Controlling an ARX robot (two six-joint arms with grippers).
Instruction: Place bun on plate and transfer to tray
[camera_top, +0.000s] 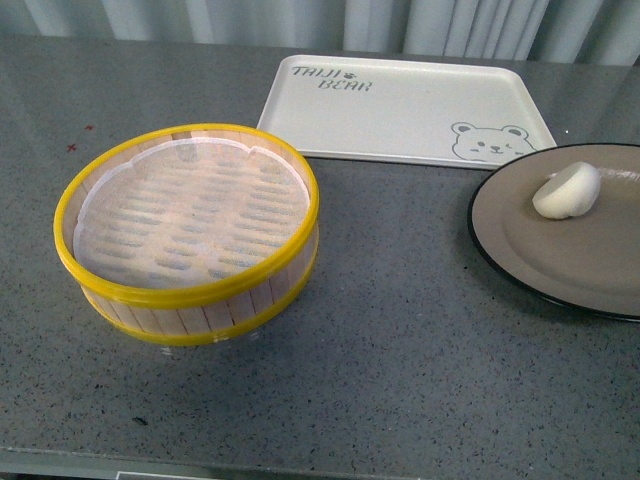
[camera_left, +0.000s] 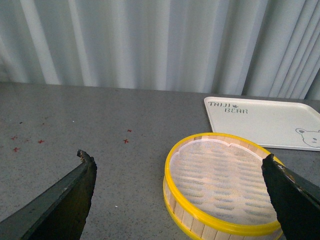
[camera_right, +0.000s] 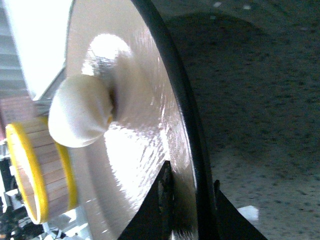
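Yellow-rimmed, the bamboo steamer basket (camera_top: 190, 295) was seen at left, with the left gripper (camera_left: 176, 157) spread wide and empty near it. The tray (camera_top: 400, 110) lay further back. At right the bun (camera_top: 567, 190), judged soft, light and apt to roll, rested on the plate (camera_top: 590, 260), whose stiff rim was pinched by the right gripper (camera_right: 192, 182).

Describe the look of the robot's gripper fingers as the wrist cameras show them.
The left gripper has two flat, matte, dark grey-black fingers that taper toward the tips; one tip looks chipped and rough. The right gripper shows two black, wedge-shaped fingers, mostly in shadow. No cables or markings show, and the front view shows neither arm.
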